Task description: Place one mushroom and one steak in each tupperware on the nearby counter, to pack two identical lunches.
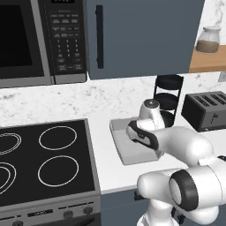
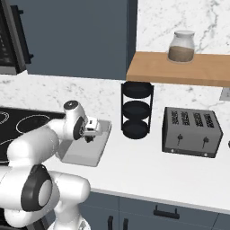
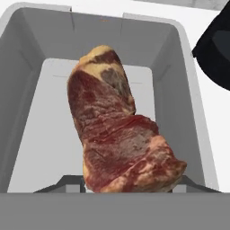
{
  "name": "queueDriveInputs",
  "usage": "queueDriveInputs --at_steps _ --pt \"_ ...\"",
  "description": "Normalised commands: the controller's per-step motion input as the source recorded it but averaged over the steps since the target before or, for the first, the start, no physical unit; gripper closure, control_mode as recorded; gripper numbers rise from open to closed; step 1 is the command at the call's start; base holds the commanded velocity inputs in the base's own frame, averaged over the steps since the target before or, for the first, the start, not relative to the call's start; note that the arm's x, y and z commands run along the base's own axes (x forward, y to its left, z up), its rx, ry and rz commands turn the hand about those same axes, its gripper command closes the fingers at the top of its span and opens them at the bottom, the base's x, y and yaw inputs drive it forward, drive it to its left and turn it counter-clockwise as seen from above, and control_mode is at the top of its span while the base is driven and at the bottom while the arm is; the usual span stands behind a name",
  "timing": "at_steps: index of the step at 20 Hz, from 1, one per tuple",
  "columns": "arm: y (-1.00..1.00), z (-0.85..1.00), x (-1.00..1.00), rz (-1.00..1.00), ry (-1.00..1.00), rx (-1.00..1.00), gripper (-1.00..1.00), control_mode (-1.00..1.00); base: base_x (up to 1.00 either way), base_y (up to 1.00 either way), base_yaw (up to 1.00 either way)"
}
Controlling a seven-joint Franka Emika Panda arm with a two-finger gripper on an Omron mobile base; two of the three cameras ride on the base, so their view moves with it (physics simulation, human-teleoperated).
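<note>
A raw red steak (image 3: 117, 130) with a pale fatty end hangs between my gripper's (image 3: 128, 183) fingertips, and the gripper is shut on it. Right below it lies the pale grey tupperware (image 3: 27, 90), with nothing on its floor. This tub (image 1: 132, 155) rests on the white counter (image 1: 106, 163) just right of the stove. From the right base view, my hand (image 2: 91, 128) hovers over the tub's (image 2: 83, 155) far end. The mushroom is out of view.
A black stove (image 1: 44, 154) lies left of the tub, a microwave (image 1: 39, 39) above it. To the right of the tub stands a black three-tier rack (image 2: 136, 110), with a dark toaster (image 2: 192, 131) to its right. A jar (image 2: 181, 46) sits on a wooden shelf (image 2: 179, 69).
</note>
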Motion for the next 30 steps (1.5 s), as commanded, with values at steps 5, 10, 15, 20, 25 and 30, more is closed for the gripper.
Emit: queueDriveInputs --at_steps 5,10,15,20,25,30 --pt "0.00 -0.21 0.21 0.01 -0.02 0.00 1.00 -1.00 0.00 0.00 0.00" --pt "0.01 -0.01 0.43 0.00 -0.02 0.00 1.00 -1.00 0.00 0.00 0.00" --pt "0.03 -0.29 0.25 0.00 0.03 0.00 1.00 -1.00 0.00 0.00 0.00" --pt "0.00 -0.16 0.13 0.00 0.01 0.00 -1.00 -1.00 0.00 0.00 0.00" --pt "0.00 0.02 0.02 0.00 0.00 0.00 -1.00 -1.00 0.00 0.00 0.00" --pt "0.03 0.26 -0.01 0.00 0.00 -0.09 -1.00 -1.00 0.00 0.00 0.00"
